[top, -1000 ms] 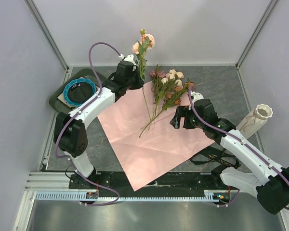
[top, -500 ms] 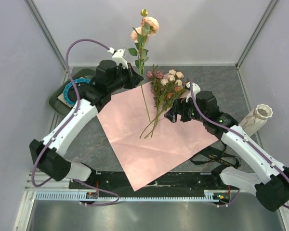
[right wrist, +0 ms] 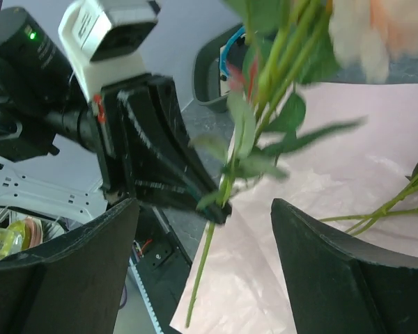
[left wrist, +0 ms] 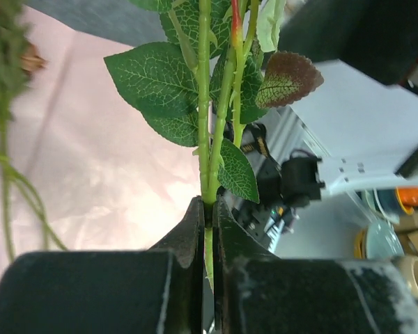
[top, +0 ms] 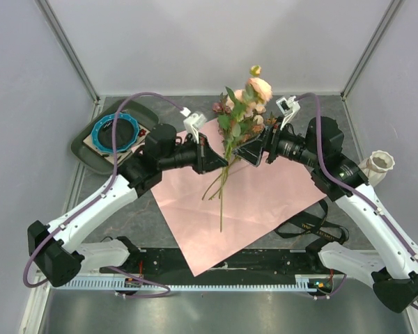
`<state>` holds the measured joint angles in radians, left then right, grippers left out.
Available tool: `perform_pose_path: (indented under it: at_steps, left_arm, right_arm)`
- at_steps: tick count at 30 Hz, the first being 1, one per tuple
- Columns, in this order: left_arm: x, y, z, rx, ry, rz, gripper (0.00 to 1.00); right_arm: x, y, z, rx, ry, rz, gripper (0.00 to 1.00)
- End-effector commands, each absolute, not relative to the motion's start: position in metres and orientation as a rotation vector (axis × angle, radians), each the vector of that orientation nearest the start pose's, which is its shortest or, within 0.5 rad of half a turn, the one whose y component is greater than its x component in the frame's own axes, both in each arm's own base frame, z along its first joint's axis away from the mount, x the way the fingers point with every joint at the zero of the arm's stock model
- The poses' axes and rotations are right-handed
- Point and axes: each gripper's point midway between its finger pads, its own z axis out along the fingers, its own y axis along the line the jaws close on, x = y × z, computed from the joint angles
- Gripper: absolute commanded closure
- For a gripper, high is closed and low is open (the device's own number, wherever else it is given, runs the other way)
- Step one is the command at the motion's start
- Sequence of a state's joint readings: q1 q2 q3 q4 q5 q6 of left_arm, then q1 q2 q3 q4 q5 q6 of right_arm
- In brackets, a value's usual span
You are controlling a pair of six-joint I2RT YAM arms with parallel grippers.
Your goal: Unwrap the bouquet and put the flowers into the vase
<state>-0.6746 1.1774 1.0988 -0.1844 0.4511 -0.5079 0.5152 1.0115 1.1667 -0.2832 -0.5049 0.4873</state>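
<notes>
Stems like this one look light, thin and springy, top-heavy under soft blooms. They should be pinched on bare stalk below the leaves, never on the petals.

The left gripper (left wrist: 207,209) is clenched on one flower stem (left wrist: 204,125) just under its lowest leaves, over the pink paper (top: 251,209). The stem stands close to upright, with its blooms at the top and its cut end hanging below the gripper.

The right gripper (top: 245,154) is spread wide and holds nothing. It faces the held stem from the other side.

The remaining flowers (top: 212,189) lie on the paper behind, largely hidden. The vase (top: 377,164) sits at the right edge of the worktop (top: 348,118), partly hidden by the right arm, but it stands straight.
</notes>
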Motion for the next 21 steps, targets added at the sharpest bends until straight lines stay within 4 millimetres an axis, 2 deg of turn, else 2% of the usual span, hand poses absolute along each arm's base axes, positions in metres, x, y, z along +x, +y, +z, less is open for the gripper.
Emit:
perform_pose_path:
  at_steps: [1,2,7,10,14,15,16,19,20,21]
  left_arm:
    - [0.193,-0.327,0.323,0.624,1.828,-1.351,0.98]
    - [0.184,-0.332,0.325,0.649,1.808,-1.372,0.98]
    - [0.167,-0.348,0.319,0.708,1.798,-1.427,0.98]
    - [0.16,-0.357,0.315,0.753,1.795,-1.463,0.98]
    - [0.16,-0.367,0.322,0.805,1.761,-1.493,0.98]
    - [0.16,-0.37,0.319,0.819,1.776,-1.499,0.98]
    - [0.161,-0.372,0.325,0.832,1.759,-1.506,0.98]
    - [0.165,-0.379,0.327,0.833,1.797,-1.509,0.98]
    - [0.169,-0.379,0.323,0.813,1.841,-1.484,0.98]
    - [0.179,-0.379,0.318,0.769,1.895,-1.432,0.85]
  right_arm:
    - [0.231,0.248,0.385,-0.399,1.763,1.174,0.16]
    - [0.231,0.246,0.378,-0.385,1.797,1.161,0.16]
    - [0.223,0.243,0.367,-0.335,1.835,1.196,0.22]
    - [0.22,0.241,0.359,-0.306,1.857,1.204,0.3]
    - [0.224,0.237,0.343,-0.246,1.894,1.174,0.49]
    - [0.226,0.235,0.341,-0.231,1.901,1.164,0.6]
    - [0.228,0.234,0.339,-0.218,1.905,1.15,0.64]
    - [0.236,0.229,0.334,-0.171,1.916,1.102,0.94]
    - [0.243,0.219,0.337,-0.128,1.907,1.026,1.0]
    - [0.246,0.211,0.341,-0.103,1.897,0.977,1.0]
